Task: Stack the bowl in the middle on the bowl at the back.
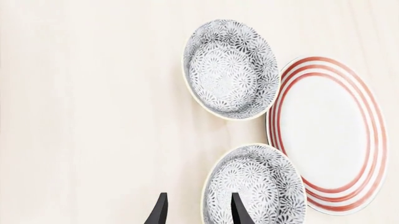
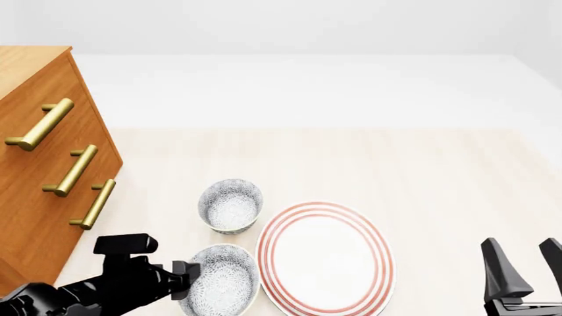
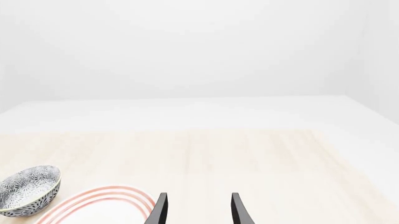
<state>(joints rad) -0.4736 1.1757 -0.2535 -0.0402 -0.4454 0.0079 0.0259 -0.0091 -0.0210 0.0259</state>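
Two speckled grey-and-white bowls stand on the table. The bowl at the back is farther away; the bowl in the middle is nearer, just left of the plate. My left gripper is open at the middle bowl's left rim. One finger is over the bowl's inside and the other is outside the rim. My right gripper is open and holds nothing, low at the right. The back bowl also shows in the right wrist view.
A large white plate with red rings lies right of both bowls, nearly touching them. A wooden dresser with brass handles stands along the left side, close to the left arm.
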